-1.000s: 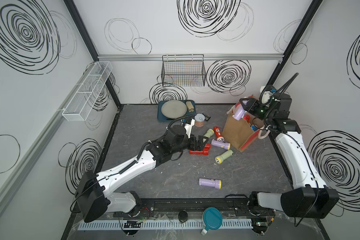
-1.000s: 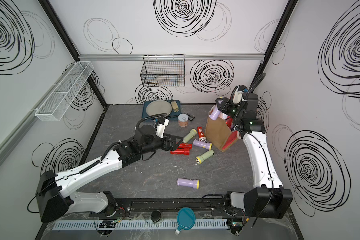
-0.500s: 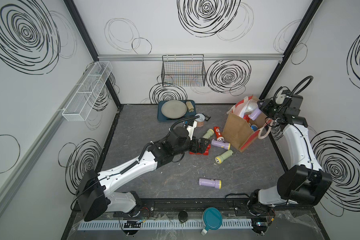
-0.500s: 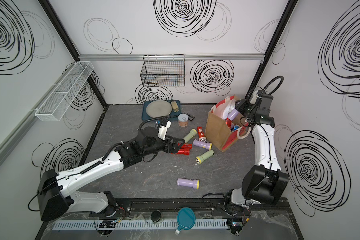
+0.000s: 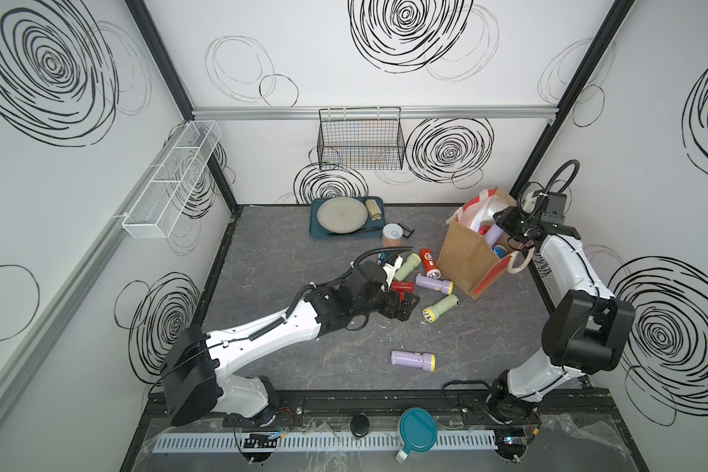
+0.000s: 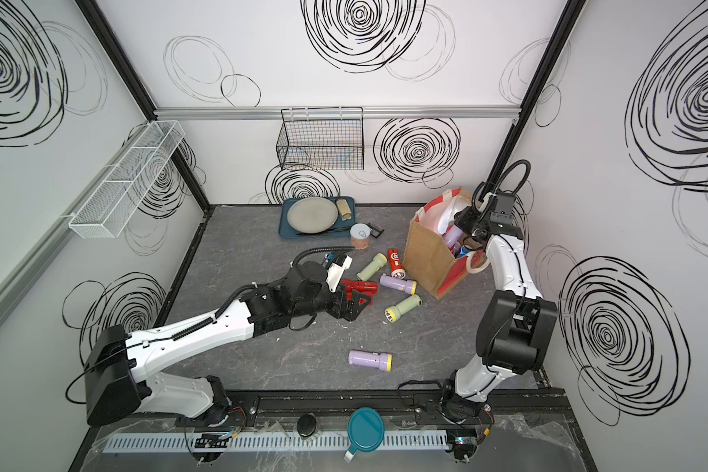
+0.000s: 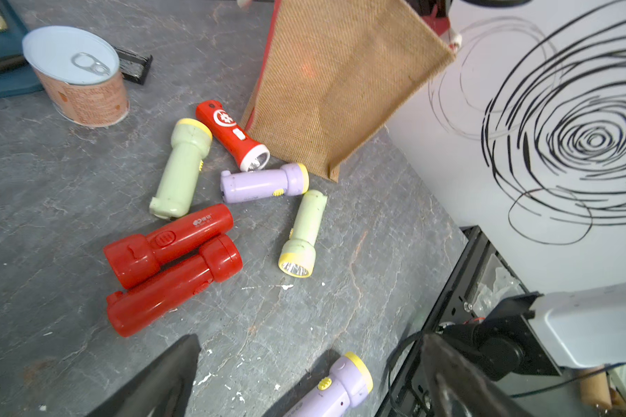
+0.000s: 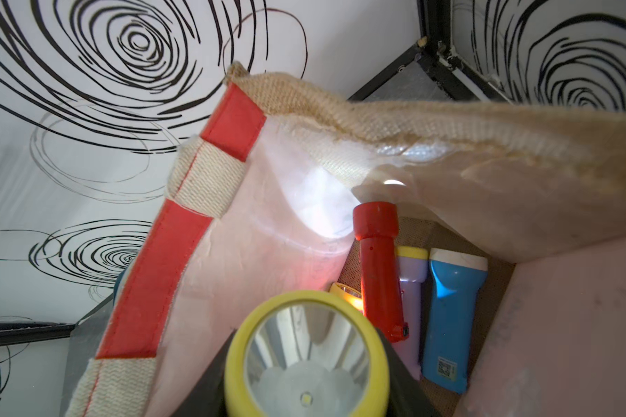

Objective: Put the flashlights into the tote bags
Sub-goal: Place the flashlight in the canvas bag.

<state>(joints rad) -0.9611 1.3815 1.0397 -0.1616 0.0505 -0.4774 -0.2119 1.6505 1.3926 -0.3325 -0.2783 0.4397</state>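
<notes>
A lab's robot test cell: white walls scrawled with black spirals close three sides; black frame posts rise at the upper corners in both top views; a left arm and right arm stand on a black rail along the lower edge; below it runs a slotted cable duct; a grey mat floors it.

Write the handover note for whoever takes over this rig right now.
Grippers: left gripper open, empty, beside two red flashlights; right gripper shut on a lilac flashlight at the tote bag mouth.
Done: a red torch, lilac torch and blue torch show inside the bag.
Left: release the held one; then seven on the table: those two red, two pale green flashlights, two lilac ones, one orange-red flashlight.
</notes>
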